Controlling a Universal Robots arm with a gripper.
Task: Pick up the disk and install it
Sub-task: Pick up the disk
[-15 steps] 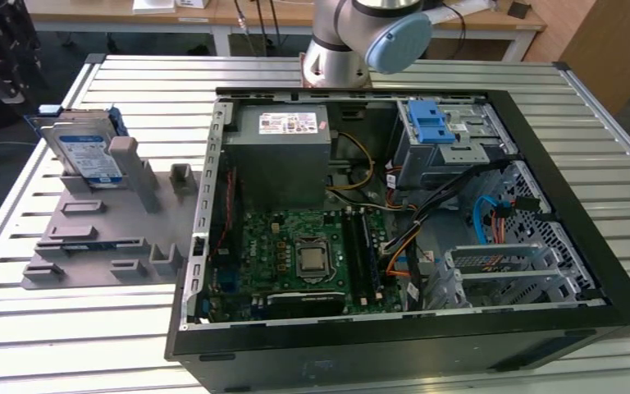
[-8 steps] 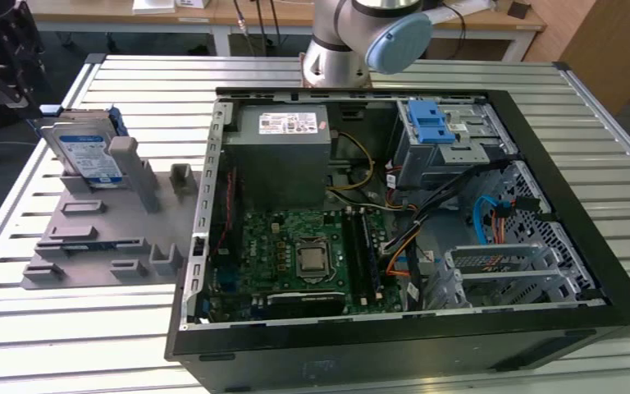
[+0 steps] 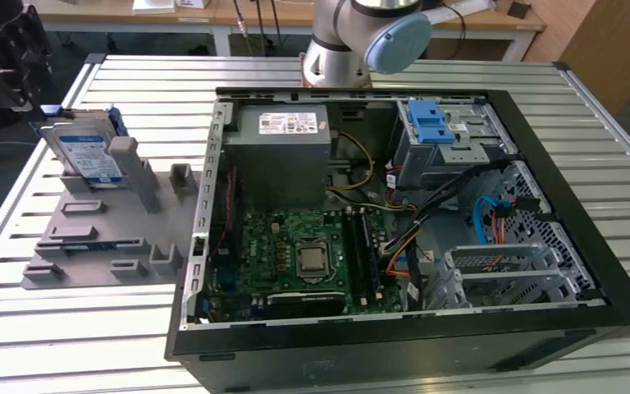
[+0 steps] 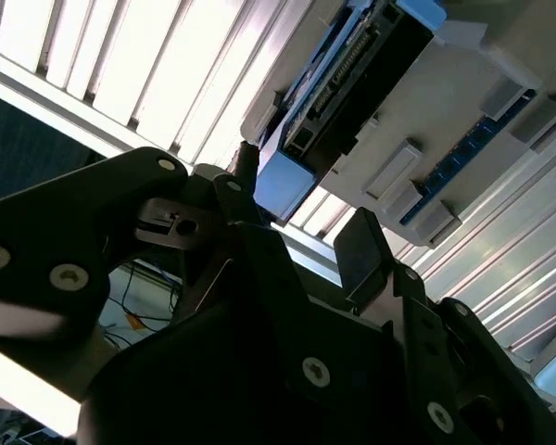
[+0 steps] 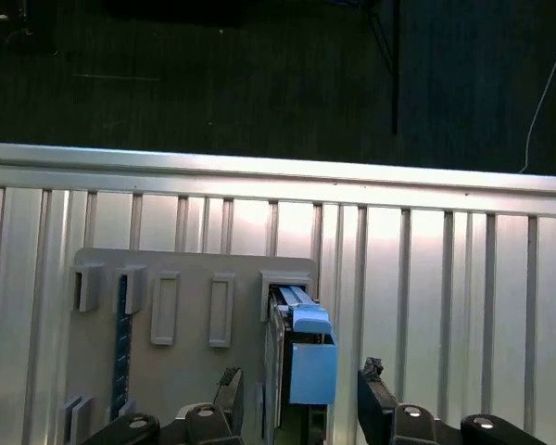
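Note:
The disk [image 3: 83, 152] stands on edge in the grey plastic stand [image 3: 102, 238] at the exterior view's left; it is silver with a white-and-blue label and a blue bracket. My gripper [image 5: 299, 375] is open. Its black fingers [image 5: 230, 385] stand on either side of the disk's blue end [image 5: 310, 357], with a gap on each side. In the second wrist view the gripper [image 4: 301, 213] sits just short of the disk's blue corner [image 4: 280, 181], apart from it. In the exterior view the gripper's black body [image 3: 14, 61] hangs beyond the disk at the table's far-left corner.
An open black computer case [image 3: 403, 222] lies on the slatted metal table [image 3: 610, 164], showing a green motherboard, a grey power supply [image 3: 282, 152] and a drive cage with a blue latch [image 3: 430, 123]. The arm's base [image 3: 337, 49] stands behind the case. Dark floor lies past the table edge [image 5: 278, 167].

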